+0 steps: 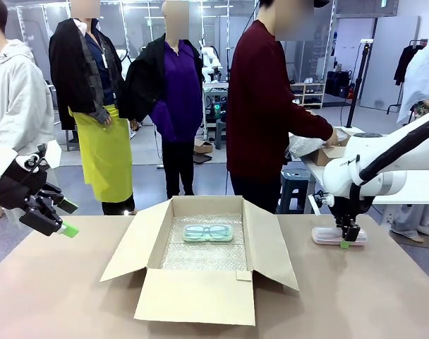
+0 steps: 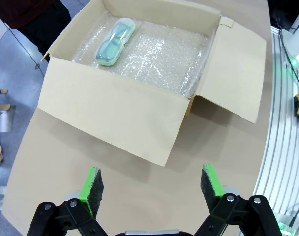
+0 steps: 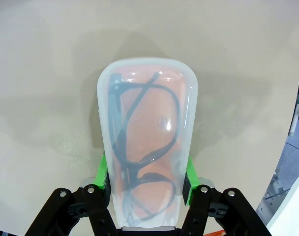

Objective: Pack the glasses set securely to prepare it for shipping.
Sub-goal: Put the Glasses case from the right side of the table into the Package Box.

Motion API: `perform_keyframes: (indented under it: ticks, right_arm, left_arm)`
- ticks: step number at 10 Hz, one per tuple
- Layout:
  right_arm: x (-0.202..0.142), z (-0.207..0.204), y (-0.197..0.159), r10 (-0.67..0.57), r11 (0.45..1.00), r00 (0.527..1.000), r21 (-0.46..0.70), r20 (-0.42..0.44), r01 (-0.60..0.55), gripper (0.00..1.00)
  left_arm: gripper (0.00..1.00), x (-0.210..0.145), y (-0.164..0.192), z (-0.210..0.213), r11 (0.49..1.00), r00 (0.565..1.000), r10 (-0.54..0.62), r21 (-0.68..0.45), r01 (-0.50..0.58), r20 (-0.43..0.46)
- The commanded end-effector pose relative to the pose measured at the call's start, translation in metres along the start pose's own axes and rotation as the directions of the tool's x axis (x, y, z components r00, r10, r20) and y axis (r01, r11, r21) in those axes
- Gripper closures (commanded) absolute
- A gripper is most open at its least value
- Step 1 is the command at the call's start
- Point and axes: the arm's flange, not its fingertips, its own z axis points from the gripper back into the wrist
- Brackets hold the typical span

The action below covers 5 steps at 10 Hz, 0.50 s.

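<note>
Right tool (image 3: 146,176) — astride pink case (image 3: 144,113) (snug)

A robotics lab or workshop: beyond the open cardboard box (image 1: 200,296) lie grey floor (image 1: 147,152), glazed partitions (image 1: 133,25), a tripod stand (image 1: 357,85) and equipment shelves (image 1: 306,92), with a white worktable (image 1: 315,171) and stool (image 1: 295,185) to its right.

Glossy translucent plastic pink case (image 3: 144,123)
</note>
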Motion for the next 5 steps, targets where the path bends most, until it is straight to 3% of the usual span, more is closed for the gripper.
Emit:
perform_keyframes:
  ticks: [1, 2, 3, 5]
  right_arm:
    - [0.002, 0.015, 0.002, -0.018, 1.0, 1.0, -0.015, -0.011, 0.017, 0.94]
    - [0.001, 0.031, 0.005, -0.026, 1.0, 1.0, -0.008, -0.002, 0.026, 1.0]
    - [0.002, 0.053, 0.011, -0.012, 1.0, 1.0, -0.011, -0.025, 0.012, 0.79]
    - [0.012, 0.106, 0.027, -0.028, 0.999, 0.999, -0.045, -0.04, 0.027, 0.79]
  left_arm:
    - [0.0, -0.001, 0.002, 0.001, 1.0, 1.0, -0.013, -0.015, 0.014, 0.028]
    - [0.0, -0.001, 0.002, 0.001, 1.0, 1.0, -0.013, -0.015, 0.014, 0.028]
    - [0.0, -0.001, 0.002, 0.001, 1.0, 1.0, -0.013, -0.015, 0.014, 0.028]
    - [0.0, -0.001, 0.002, 0.001, 1.0, 1.0, -0.013, -0.015, 0.014, 0.028]
